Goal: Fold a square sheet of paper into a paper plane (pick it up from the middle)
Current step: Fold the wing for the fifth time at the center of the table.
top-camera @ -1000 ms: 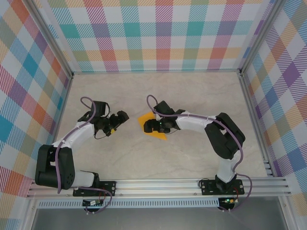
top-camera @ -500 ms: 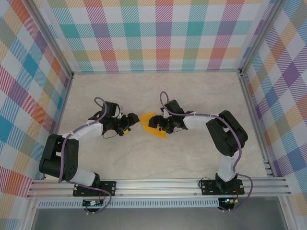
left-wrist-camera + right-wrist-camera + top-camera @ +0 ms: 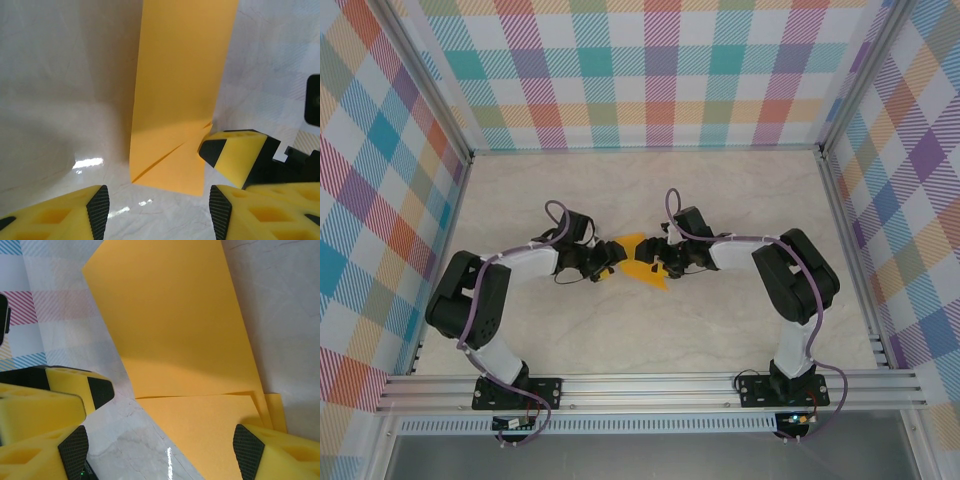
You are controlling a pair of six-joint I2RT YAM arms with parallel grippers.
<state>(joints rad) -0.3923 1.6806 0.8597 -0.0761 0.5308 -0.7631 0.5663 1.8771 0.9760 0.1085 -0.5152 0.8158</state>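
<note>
Paper sheet (image 3: pixel 170 330) looks featherlight, floppy and slippery, so I'd pinch its middle crease; left gripper (image 3: pixel 159 202) and right gripper (image 3: pixel 160 450) jaws both apart

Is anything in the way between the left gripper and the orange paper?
No, nothing visible. Just bare table lies between the left gripper and the paper. The right gripper is at the paper too, but off to one side.
</note>
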